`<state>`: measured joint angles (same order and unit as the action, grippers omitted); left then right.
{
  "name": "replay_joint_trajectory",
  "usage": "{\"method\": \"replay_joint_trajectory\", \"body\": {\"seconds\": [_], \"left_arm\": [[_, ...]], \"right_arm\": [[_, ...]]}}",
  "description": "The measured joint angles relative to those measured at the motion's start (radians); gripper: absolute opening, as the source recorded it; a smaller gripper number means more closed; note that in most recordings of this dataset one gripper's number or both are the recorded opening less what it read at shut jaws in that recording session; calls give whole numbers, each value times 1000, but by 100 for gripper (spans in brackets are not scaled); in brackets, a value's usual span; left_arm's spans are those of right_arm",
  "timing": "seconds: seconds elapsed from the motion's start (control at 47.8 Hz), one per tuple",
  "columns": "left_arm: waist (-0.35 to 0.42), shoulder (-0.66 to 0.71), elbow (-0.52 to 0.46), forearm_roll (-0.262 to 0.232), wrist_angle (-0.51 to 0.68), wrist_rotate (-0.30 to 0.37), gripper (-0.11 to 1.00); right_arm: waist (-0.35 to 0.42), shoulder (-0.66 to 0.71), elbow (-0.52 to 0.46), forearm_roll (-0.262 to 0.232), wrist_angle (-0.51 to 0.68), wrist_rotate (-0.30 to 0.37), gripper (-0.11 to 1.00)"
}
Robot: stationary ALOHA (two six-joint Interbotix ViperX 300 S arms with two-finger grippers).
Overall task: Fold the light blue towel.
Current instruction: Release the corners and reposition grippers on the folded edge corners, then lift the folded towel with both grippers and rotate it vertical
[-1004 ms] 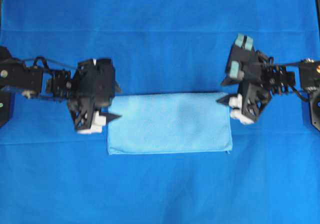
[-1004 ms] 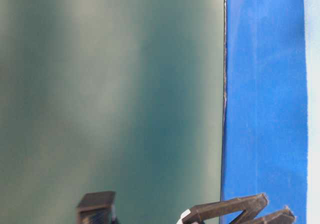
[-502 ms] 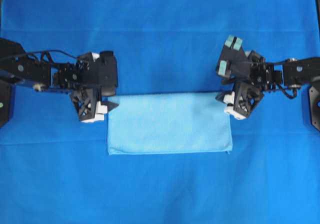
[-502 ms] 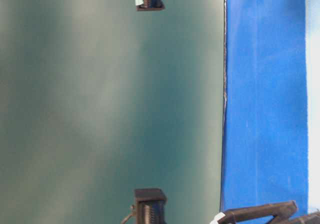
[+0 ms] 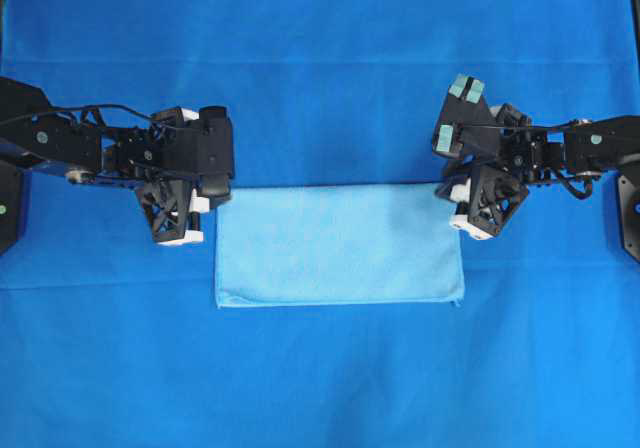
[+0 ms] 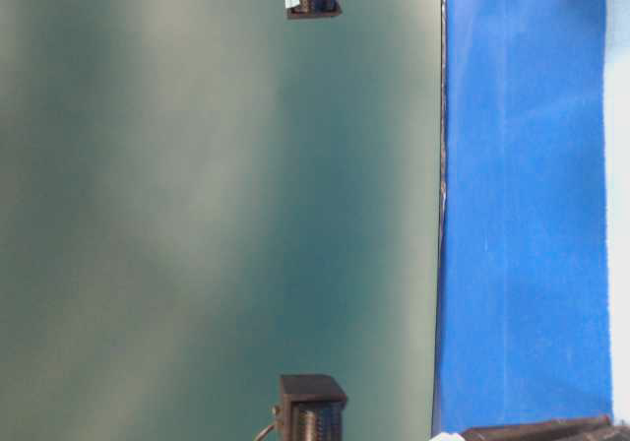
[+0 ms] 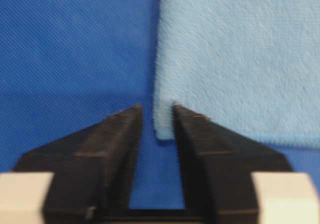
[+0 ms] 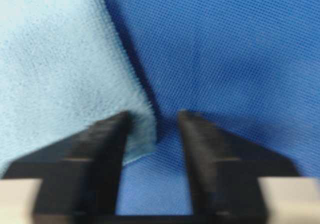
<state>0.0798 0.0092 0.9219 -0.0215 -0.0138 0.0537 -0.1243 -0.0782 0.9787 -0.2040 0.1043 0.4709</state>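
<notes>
Black plastic fingers of the left gripper [image 7: 157,115] stand a narrow gap apart, with the near corner of the light blue towel [image 5: 340,245] lying in that gap; whether the fingers have pinched it or only straddle it cannot be told. The right gripper [image 8: 152,124] is much the same: its fingers sit somewhat wider, the opposite towel corner reaches in against the left finger in the right wrist view, and a grasp cannot be confirmed.

From overhead, the left gripper [image 5: 196,204] is at the towel's upper left corner and the right gripper [image 5: 462,200] at its upper right corner, but both fingertips are hidden under the gripper bodies. The arms run off the picture's left and right edges. The table-level view is turned on its side and shows little: two dark arm parts cut off at the top and bottom edges, and dark finger pieces clipped at the lower right corner, too cropped to read.

The towel lies flat as a wide rectangle in the middle of the blue sheet [image 5: 320,58], its long edges straight and its bottom right corner slightly ragged. Open blue sheet surrounds it on every side, widest above and below.
</notes>
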Motion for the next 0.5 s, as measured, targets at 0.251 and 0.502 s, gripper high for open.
{"method": "replay_joint_trajectory", "body": {"seconds": [0.251,0.502], "left_arm": [[-15,6,-21,0,63,26,3],[-15,6,-49,0,115,26,3]], "right_arm": [[0,0,0,0,-2,-2,1],[0,0,-3,0,5,0,1]]}}
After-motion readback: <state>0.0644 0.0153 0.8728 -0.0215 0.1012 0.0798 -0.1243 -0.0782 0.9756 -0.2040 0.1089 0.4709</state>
